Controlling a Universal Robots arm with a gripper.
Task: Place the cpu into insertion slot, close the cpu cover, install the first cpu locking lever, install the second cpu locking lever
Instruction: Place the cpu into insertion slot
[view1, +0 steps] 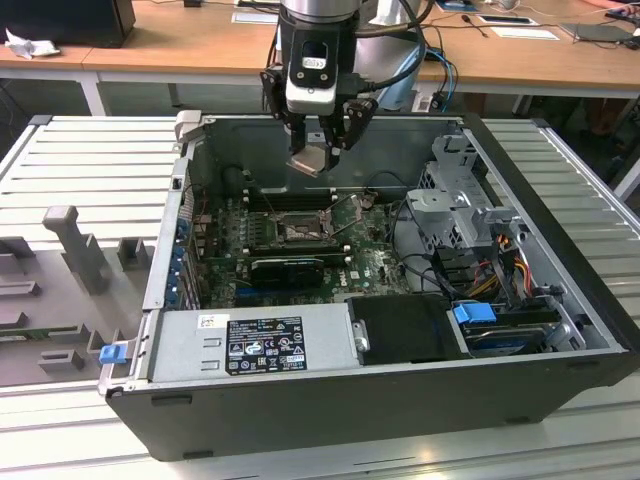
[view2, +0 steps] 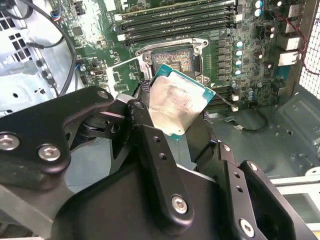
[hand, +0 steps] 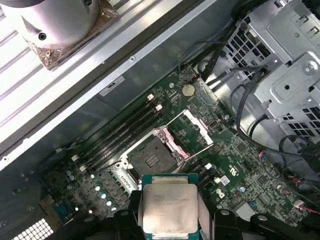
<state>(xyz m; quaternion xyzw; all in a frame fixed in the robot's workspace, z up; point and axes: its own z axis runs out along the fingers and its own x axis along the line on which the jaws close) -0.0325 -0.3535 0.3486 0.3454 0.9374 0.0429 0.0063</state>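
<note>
My gripper (view1: 320, 148) hangs inside the open computer case, above the motherboard, shut on the cpu (view1: 312, 160). The cpu is a small square chip with a silver top face (hand: 167, 207) and a green edge. It sits tilted between the black fingers (view2: 150, 145) in the second wrist view. Below and apart from it lies the insertion slot (hand: 150, 157), a square socket with a dark pin field (view2: 172, 59) on the green board (view1: 370, 262). The cpu cover (hand: 192, 130), a thin metal frame with a square window, stands swung open beside the socket.
Long black memory slots (view2: 175, 22) run along one side of the socket. A black expansion card (view1: 288, 268) lies nearer the power supply (view1: 250, 345). A metal drive cage (view1: 460, 195) with cables fills the exterior view's right of the case. Case walls (view1: 185, 230) surround the board.
</note>
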